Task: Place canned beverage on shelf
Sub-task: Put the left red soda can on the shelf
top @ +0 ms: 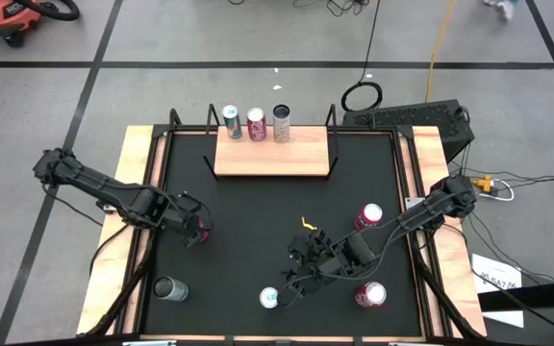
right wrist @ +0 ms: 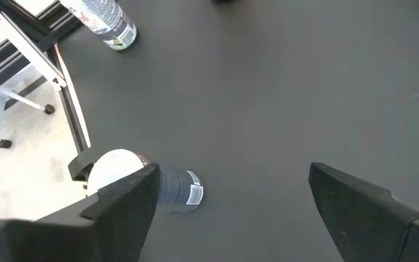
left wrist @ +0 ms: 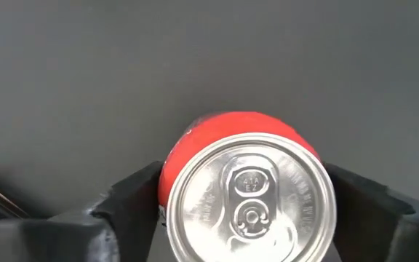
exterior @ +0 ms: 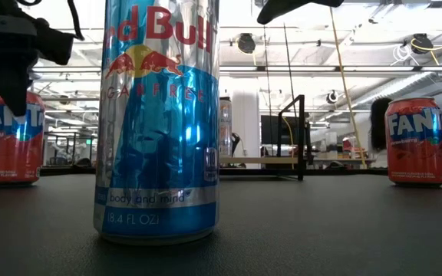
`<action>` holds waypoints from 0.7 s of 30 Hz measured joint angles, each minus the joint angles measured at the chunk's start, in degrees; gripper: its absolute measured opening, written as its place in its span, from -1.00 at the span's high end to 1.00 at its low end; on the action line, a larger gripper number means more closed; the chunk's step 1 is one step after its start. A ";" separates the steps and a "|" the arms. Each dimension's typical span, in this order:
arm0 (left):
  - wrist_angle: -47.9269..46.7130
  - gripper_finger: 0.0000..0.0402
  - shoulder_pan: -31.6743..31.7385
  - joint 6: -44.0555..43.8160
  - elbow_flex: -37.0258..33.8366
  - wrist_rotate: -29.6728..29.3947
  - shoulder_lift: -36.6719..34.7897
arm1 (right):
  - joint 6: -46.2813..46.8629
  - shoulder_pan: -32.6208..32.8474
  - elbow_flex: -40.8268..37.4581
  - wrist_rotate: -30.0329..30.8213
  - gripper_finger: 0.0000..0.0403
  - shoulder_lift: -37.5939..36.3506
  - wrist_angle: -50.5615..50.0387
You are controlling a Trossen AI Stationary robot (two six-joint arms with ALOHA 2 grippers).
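I see a black-topped desk (top: 258,221) with wooden side strips, on grey floor; an open hall lies behind. Nearest the low camera stands a Red Bull can (exterior: 158,115), "8.4 FL OZ"; two Fanta cans (exterior: 416,142) flank it. The shelf (top: 274,154) at the far edge carries three cans. Left end effector (left wrist: 247,207), mid-left, straddles a red can (left wrist: 247,193), fingers apart, contact unclear. Right end effector (right wrist: 228,193) hovers near-centre, fingers apart, empty.

Red Bull can (exterior: 158,115) top cut off, red can (left wrist: 247,193) base cropped, labels on shelf cans (top: 255,123) unreadable
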 joint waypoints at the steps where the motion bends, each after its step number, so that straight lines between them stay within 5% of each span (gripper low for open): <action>1: 0.00 -0.52 0.00 0.04 0.00 0.11 -0.02 | 0.05 0.00 0.00 -0.01 -0.69 0.00 0.00; 4: -0.01 -0.38 0.02 0.09 0.10 0.14 -0.04 | 0.07 0.00 0.00 -0.01 -0.69 0.00 0.00; 11: 0.29 -0.37 1.21 3.18 4.22 1.58 0.07 | 1.54 -0.14 -0.02 0.04 -0.65 -2.34 -1.51; 21: 6.76 -0.38 12.67 25.39 15.54 1.70 9.31 | -0.12 -3.96 -0.02 4.95 -0.56 -12.19 -14.74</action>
